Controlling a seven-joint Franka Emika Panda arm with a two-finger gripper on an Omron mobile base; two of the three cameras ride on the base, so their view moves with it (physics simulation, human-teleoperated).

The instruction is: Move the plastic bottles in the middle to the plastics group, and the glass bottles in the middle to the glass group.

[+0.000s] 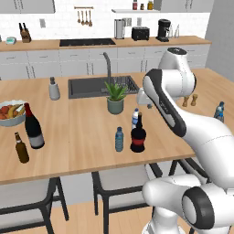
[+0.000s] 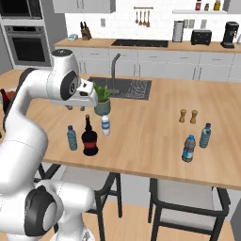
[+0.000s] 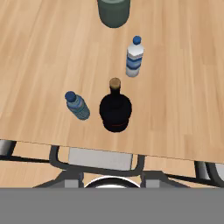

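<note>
In the middle of the wooden island stand three bottles: a bluish plastic bottle [image 1: 119, 139] [image 2: 71, 138] [image 3: 77, 105], a white-labelled plastic bottle [image 1: 135, 118] [image 2: 106, 124] [image 3: 134, 57], and between them a squat dark glass bottle [image 1: 138, 135] [image 2: 89, 139] [image 3: 115, 109] with a red label. My gripper [image 2: 76, 108] [image 1: 145, 105] hangs above and just in front of them, open and holding nothing. At the right end stands the blue-labelled plastic bottle [image 2: 188, 148], with another clear bottle [image 2: 205, 135] [image 1: 220, 111] beside it. Far left are the tall wine bottle [image 1: 33, 127] and the brown beer bottle [image 1: 21, 148].
A potted plant [image 1: 115, 97] [image 2: 102, 101] [image 3: 113, 11] sits just behind the middle bottles, in front of the sink [image 1: 103, 87]. A fruit bowl [image 1: 10, 113] is at the far left. Two wooden shakers [image 2: 188, 116] stand right of centre. Chairs [image 1: 119, 180] tuck under the near edge.
</note>
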